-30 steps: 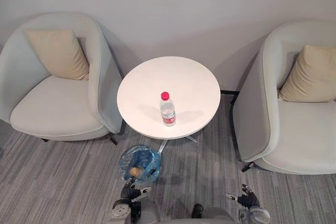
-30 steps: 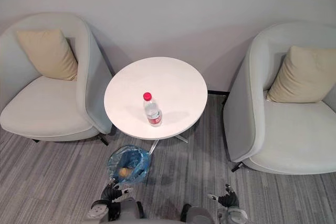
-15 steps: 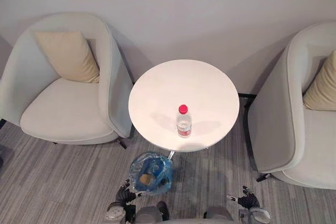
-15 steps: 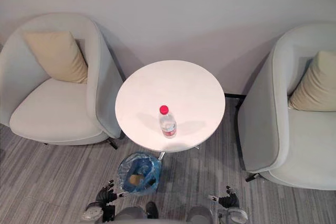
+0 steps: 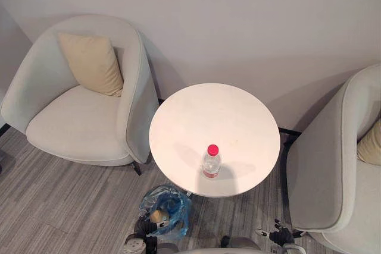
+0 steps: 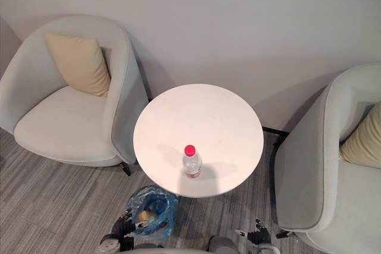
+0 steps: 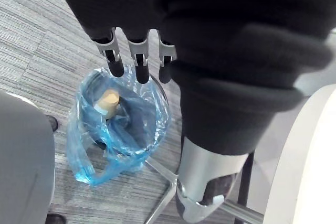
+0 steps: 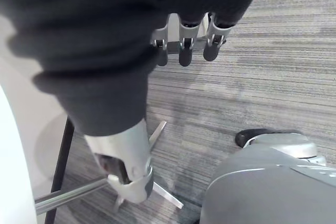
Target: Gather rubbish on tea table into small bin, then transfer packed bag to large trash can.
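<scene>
Left wrist view: left hand hangs low, fingers straight and slightly apart, thumb off to one side, nothing held. Just past the fingertips sits the small bin, lined w/ a blue plastic bag, mouth open and loose over the rim. A tan lump of rubbish lies inside, plus darker bits I can't id. Right wrist view: right hand is likewise slack, fingers straight, empty, over the grey striped floor.

Head views: both hands are low at the near edge of the scene. The bin stands on the floor just beside the near edge of the round white worktop, toward the robot's left. One item sits on top: a clear water bottle w/ red cap, upright, near the front edge, well apart from both hands. A pale armchair w/ a tan cushion stands to the left, and a second armchair to the right.

Progress, my read: gathering is part done, w/ some rubbish binned and the bottle not yet. To do: pick up bottle, drop in bin, then gather and lift the bag and take it to the large trash can. That second leg isn't begun, since the bag is open and untied. Prob. under halfway.
</scene>
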